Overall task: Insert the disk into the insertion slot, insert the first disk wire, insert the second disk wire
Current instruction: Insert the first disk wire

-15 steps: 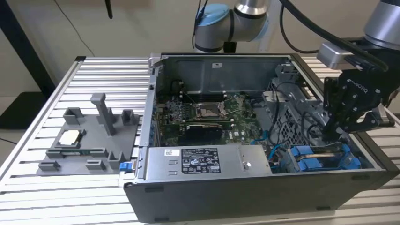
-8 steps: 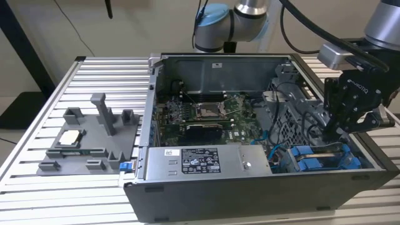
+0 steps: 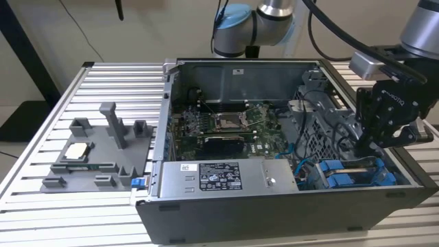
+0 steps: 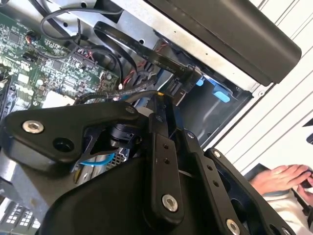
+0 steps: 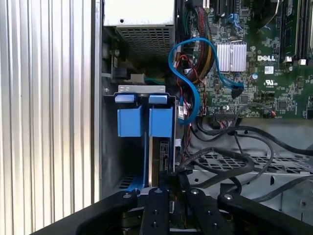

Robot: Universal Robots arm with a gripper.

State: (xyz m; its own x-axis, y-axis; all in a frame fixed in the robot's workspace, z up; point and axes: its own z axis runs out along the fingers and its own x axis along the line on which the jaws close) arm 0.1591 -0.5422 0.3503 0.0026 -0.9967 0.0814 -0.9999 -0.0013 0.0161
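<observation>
- Exterior view: an open computer case (image 3: 274, 216) lies on a slatted table (image 3: 116, 87); the gripper (image 3: 367, 152) reaches down into the insertion slot (image 3: 336, 172) at the case's end on the exterior view's right; a pale strip between the blue tabs is probably the disk (image 3: 360, 165) on edge.
- Second wrist view: the gripper (image 4: 159, 105) has its fingers (image 4: 161, 142) closed on the end of a disk wire; a flat black cable (image 4: 127, 44) ends in a connector just beside the bay; I cannot tell whether it is plugged in; a person's hand (image 4: 283, 177) rests well outside the case.
- First wrist view: the disk (image 5: 161, 152) stands inside the insertion slot (image 5: 142, 89), with its blue rail alongside and the blue tabs beyond it; the gripper (image 5: 172, 178) sits right at the disk's near edge; a blue cable (image 5: 190, 78) loops close by, over the circuit board (image 5: 274, 73).
- Judgement: the step in hand looks like inserting a disk wire, with the closed fingertips holding its connector at the disk; seating it calls for a straight push, kept clear of the loose cables.
</observation>
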